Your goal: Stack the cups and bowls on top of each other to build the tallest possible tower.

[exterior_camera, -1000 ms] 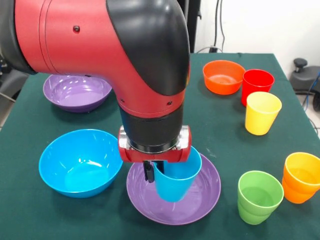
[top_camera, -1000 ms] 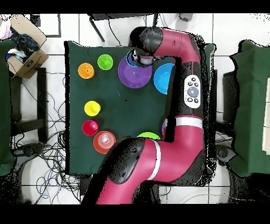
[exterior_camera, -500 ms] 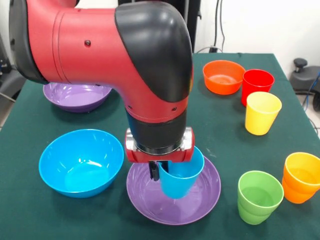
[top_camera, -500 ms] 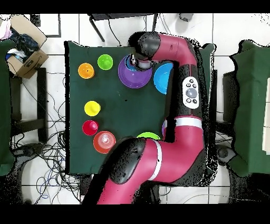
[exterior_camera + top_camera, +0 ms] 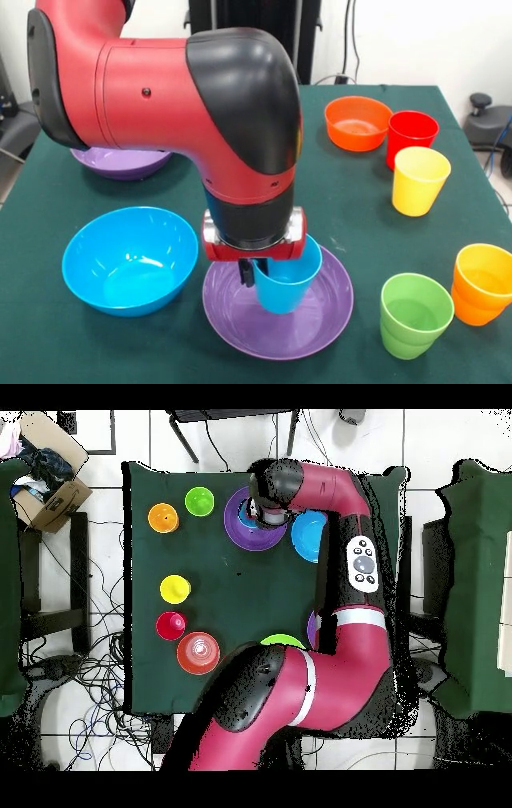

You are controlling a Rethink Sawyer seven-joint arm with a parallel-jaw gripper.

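Over the near purple bowl (image 5: 320, 316): blue cup (image 5: 282, 290), upright, mouth up, held at its rim by the hand (image 5: 254, 274), which is closed on the cup's wall, one dark finger (image 5: 247, 275) showing outside it. Cup base hangs inside the bowl's hollow; whether it touches the bowl floor cannot be told.

Handling: you should keep the cup plumb and centred over the bowl's flat middle, lower until the base seats, then let go and lift straight up; a sideways drag would likely tip it. Note that an upright cup offers only a narrow rim for the next piece.

Appearance: glossy, tapered, narrow tumbler; bowl wide, shallow, glossy purple.

Nearby stock, front view: deep blue bowl (image 5: 128, 260) just beside the purple one; green cup (image 5: 414, 314) and orange cup (image 5: 483, 283) close together on the other side; yellow cup (image 5: 419, 181), red cup (image 5: 411, 136) and orange bowl (image 5: 357, 122) farther back; second purple bowl (image 5: 112, 164) partly behind the arm. All stand on the green surface (image 5: 352, 224).
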